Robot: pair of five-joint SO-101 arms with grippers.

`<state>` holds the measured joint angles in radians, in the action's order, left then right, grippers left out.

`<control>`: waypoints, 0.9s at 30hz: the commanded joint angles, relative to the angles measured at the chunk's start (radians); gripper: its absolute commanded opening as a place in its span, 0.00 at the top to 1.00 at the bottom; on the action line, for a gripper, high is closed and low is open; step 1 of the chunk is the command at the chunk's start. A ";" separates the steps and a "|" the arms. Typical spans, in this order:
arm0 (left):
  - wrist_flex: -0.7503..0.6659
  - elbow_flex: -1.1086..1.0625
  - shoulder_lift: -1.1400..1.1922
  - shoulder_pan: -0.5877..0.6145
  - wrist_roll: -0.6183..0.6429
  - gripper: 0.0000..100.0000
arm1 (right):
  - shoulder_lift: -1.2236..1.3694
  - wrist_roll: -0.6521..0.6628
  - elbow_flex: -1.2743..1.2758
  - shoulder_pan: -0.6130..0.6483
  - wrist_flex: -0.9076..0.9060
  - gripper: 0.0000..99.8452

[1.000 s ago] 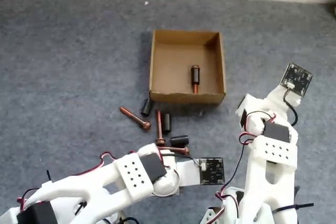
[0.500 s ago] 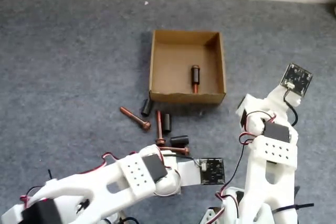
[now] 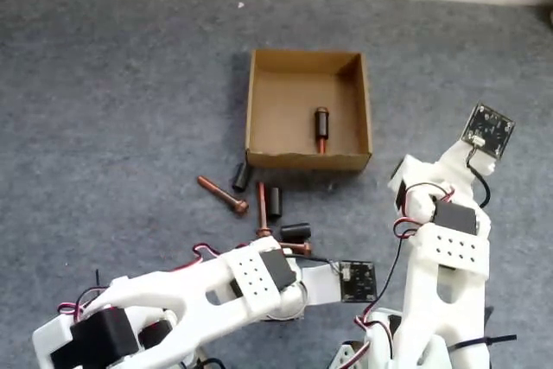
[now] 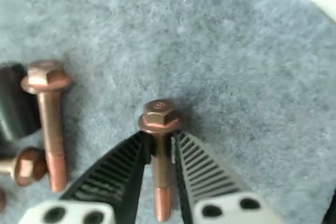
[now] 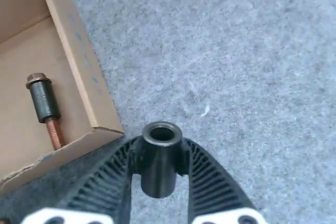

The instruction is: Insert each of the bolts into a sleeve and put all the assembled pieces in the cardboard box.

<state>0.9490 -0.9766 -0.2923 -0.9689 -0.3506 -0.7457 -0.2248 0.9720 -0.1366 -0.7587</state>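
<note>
Grey nappy carpet carries the cardboard box, one sleeved bolt lying inside along 12–6 o'clock. Off the box's 4 o'clock corner the right gripper is clamped on a smooth black tubular sleeve, bore open — at the box's 6 o'clock the left gripper pinches a coppery hex-head bolt under its flange, shank between ribbed jaws. By my reading the sleeve sits roughly 2 o'clock from the bolt, so mating turns on lining shank with bore.
</note>
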 commanded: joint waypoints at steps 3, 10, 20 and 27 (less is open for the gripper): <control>0.048 0.045 0.001 0.013 0.009 1.00 | -0.038 -0.009 -0.013 -0.005 0.031 1.00; 0.127 0.050 -0.173 0.119 0.011 1.00 | -0.056 0.000 -0.018 0.018 0.004 1.00; 0.270 0.047 -0.674 0.352 0.153 1.00 | -0.308 -0.008 -0.010 0.200 -0.151 1.00; 0.233 -0.013 -0.974 0.469 0.397 1.00 | -0.328 -0.009 0.041 0.354 -0.171 1.00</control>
<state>1.2206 -0.9782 -1.1101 -0.5516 -0.0790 -1.0388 -0.2248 0.9812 0.1289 -0.9337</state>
